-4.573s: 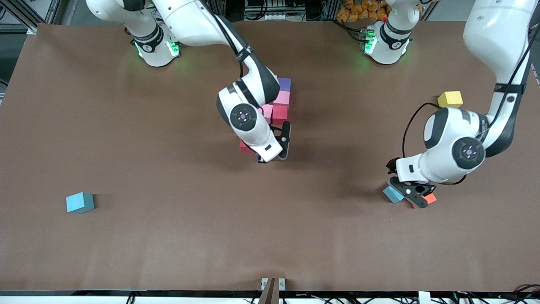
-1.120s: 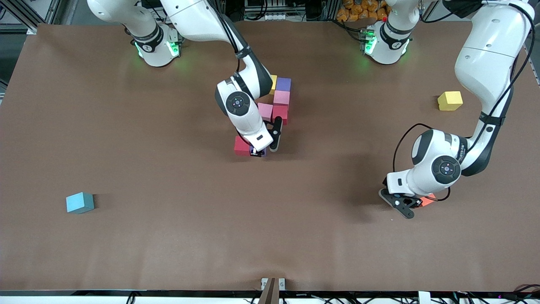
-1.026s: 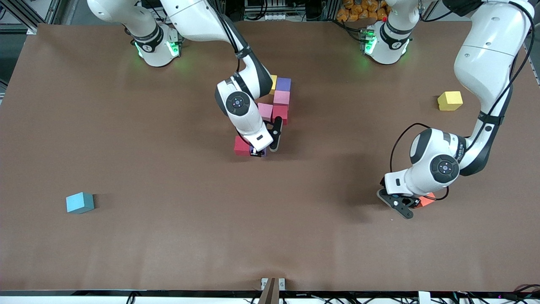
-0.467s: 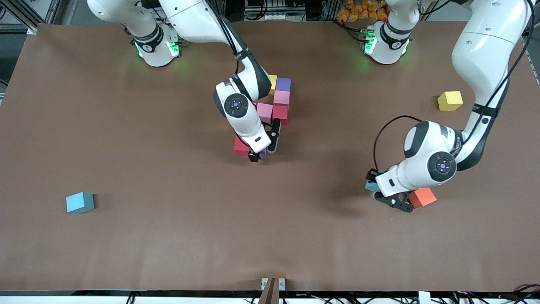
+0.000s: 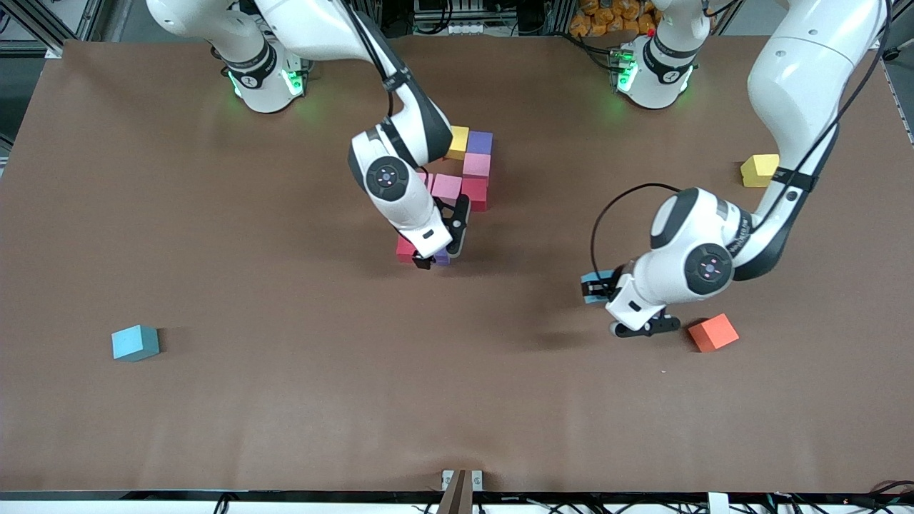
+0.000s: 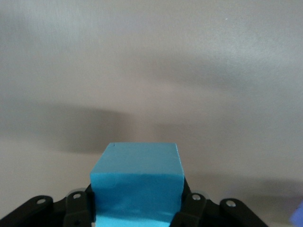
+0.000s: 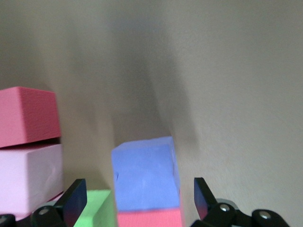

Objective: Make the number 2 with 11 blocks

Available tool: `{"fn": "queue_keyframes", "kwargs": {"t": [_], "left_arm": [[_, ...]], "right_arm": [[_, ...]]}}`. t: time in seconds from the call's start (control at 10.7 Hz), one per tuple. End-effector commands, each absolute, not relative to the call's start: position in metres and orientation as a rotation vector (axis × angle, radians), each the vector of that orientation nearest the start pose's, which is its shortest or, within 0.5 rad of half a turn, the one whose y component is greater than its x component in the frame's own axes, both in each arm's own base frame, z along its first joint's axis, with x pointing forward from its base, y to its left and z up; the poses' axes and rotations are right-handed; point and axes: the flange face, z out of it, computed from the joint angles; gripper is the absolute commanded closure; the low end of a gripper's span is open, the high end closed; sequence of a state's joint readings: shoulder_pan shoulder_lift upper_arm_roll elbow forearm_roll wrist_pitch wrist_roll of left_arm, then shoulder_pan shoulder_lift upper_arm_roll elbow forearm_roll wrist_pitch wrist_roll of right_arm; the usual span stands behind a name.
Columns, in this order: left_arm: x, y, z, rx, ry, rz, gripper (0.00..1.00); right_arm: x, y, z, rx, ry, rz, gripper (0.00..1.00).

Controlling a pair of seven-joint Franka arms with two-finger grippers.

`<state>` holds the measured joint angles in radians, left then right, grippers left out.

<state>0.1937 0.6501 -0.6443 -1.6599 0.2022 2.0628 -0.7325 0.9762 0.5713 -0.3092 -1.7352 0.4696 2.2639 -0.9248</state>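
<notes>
Right gripper (image 5: 437, 251) stands over the unfinished multicoloured foam-cube digit (image 5: 468, 171), fingers spread around the purple foam cube (image 7: 146, 172) set beside a red cube (image 5: 405, 248), evidently just placed. Left gripper (image 5: 603, 287), toward the left arm's end from the digit, clamps a light-blue foam cube (image 6: 137, 182) aloft, presumably for delivery.

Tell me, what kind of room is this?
Probably a robot lab: two white robot arms bolted to a brown table, foam blocks to stack, and cables and metal frames along its edge.
</notes>
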Motion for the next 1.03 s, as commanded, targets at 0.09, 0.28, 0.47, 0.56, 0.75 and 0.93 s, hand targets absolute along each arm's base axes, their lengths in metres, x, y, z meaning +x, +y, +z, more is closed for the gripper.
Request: {"fn": "queue_keyframes", "kwargs": {"t": [0.09, 0.28, 0.47, 0.56, 0.75, 0.93], "left_arm": [[0.593, -0.292, 0.29, -3.05, -0.918, 0.379, 1.0], [0.572, -0.346, 0.29, -2.936, -1.255, 0.343, 1.0], [0.553, -0.392, 0.283, -2.794, -1.594, 0.292, 1.0], [0.542, -0.41, 0.277, -2.725, -1.712, 0.247, 1.0], [0.531, -0.428, 0.262, -2.59, -1.93, 0.201, 1.0], [0.513, -0.447, 0.242, -2.507, -2.007, 0.126, 1.0]], "right_arm": [[0.538, 0.368, 0.326, -2.341, -1.681, -0.003, 0.0], [0.577, 0.278, 0.358, -2.442, -1.492, 0.014, 0.0], [0.612, 0.175, 0.391, -2.55, -1.27, -0.077, 0.0], [0.622, 0.129, 0.398, -2.593, -1.167, -0.092, 0.0], [0.63, 0.023, 0.403, -2.668, -0.932, -0.085, 0.0], [0.633, -0.038, 0.417, -2.752, -0.836, -0.1, 0.0]]}}
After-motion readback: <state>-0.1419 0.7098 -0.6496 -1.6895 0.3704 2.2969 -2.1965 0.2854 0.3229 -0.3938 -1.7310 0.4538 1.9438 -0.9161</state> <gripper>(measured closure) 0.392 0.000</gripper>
